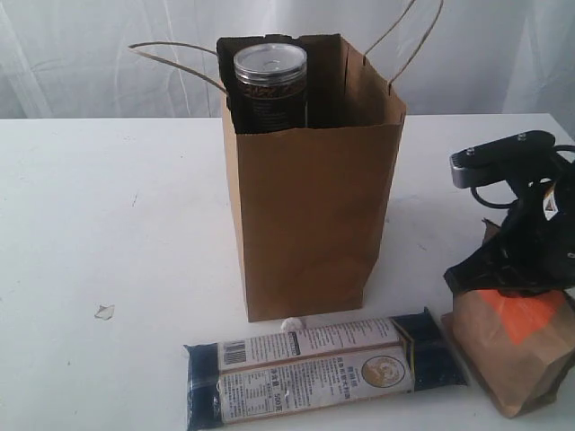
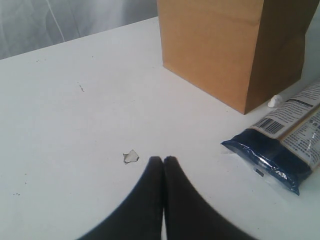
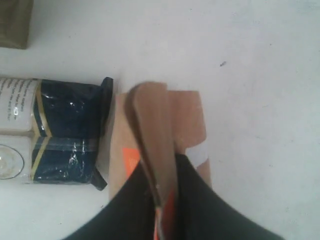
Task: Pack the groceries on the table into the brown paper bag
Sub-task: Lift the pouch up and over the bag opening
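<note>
While the paper bag stands upright on the table with a can inside, the right pincer seems clamped on the pouch beside the long packet; the left pincer is closed, empty.

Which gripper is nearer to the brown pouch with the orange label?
Right. The right gripper pinches the top fold of the brown pouch; the left gripper hangs over the table near the wrapper scrap, far off.
</note>
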Available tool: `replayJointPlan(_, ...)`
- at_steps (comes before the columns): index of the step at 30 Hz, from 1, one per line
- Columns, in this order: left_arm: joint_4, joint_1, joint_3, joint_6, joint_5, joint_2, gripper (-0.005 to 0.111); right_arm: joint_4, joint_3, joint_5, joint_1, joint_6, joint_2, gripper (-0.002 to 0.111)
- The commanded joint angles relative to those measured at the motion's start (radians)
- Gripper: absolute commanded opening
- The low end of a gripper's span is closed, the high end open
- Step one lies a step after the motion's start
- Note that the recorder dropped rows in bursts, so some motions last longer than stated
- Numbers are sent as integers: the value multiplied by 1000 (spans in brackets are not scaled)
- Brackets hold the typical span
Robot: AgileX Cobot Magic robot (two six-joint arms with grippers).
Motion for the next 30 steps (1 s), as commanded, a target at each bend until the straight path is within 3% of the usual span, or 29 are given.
replayJointPlan(1, -4, 1, 4, -3, 5, -5, 0, -7, -31, 34, -7, -40, -119, 0)
replayJointPlan(8, -4, 1, 4, -3, 5, -5, 0, -11, -244, 60, -7, -56, -377, 0)
replayJointPlan(18, -4, 1, 4, -3, 5, -5, 0, -1, -485, -163, -7, -56, -465, 0)
replayJointPlan(23, -4, 1, 4, -3, 5, -5, 0, 142, -492, -323, -7, -119, -459, 0)
replayJointPlan(30, -4, 1, 4, -3, 5, -5, 0, 400, -492, -323, -5, -292, -404, 0)
